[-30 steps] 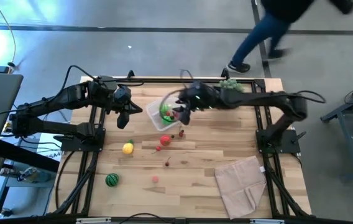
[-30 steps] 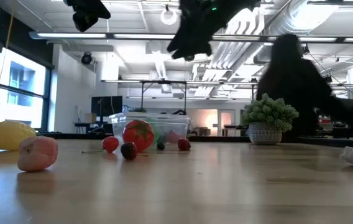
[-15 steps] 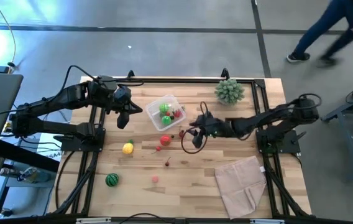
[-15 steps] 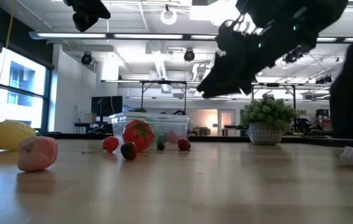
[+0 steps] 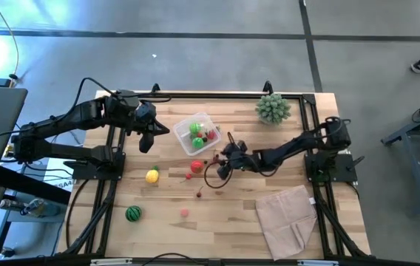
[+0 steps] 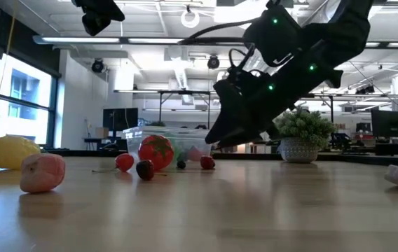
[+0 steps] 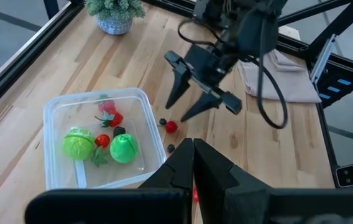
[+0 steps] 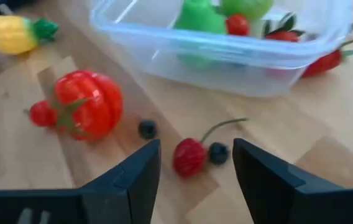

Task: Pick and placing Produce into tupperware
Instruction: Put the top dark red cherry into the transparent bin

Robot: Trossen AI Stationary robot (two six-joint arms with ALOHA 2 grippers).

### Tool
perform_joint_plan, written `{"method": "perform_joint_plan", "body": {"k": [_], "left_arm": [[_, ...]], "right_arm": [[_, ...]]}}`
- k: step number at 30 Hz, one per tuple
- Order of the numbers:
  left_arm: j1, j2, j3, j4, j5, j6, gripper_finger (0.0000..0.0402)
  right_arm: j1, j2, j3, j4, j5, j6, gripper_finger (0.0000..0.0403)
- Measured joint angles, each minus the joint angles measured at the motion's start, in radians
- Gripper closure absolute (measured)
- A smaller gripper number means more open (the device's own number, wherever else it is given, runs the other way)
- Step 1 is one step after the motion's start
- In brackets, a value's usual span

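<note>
**Right pincer down from tub to loose cherry**

Right gripper now low over table centre, fingers apart, nothing between them; wrist view frames a small red cherry w/ stem between the open fingers. A sec ago hung over the tupperware at 12 o'clock of the table; half a sec ago swung out toward 3, now dropped in beside the tub's 5 o'clock corner. Reads as: last drop done, next pick lined up on that cherry. Left gripper parked at tub's 9 o'clock, fingers pressed shut, empty, unmoved.

Tupperware: two green rounds, small red tomato-like piece, strawberry, a dark berry. Not full.

Outside, on table: red tomato at tub's 6, pineapple at 7, striped melon farther at 7, dark berries by the cherry.
</note>
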Motion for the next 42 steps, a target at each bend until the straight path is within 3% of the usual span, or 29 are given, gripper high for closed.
{"method": "perform_joint_plan", "body": {"k": [24,34,42], "left_arm": [[0.000,0.000,0.000,0.000,0.000,0.000,0.0401],[0.000,0.000,0.000,0.000,0.000,0.000,0.0401],[0.000,0.000,0.000,0.000,0.000,0.000,0.0401]], "right_arm": [[0.060,0.113,0.017,0.095,0.048,0.086,0.0207],[0.044,0.185,0.117,0.016,0.054,0.095,0.0207],[0.025,0.185,0.124,-0.006,0.059,0.116,0.0207]]}}
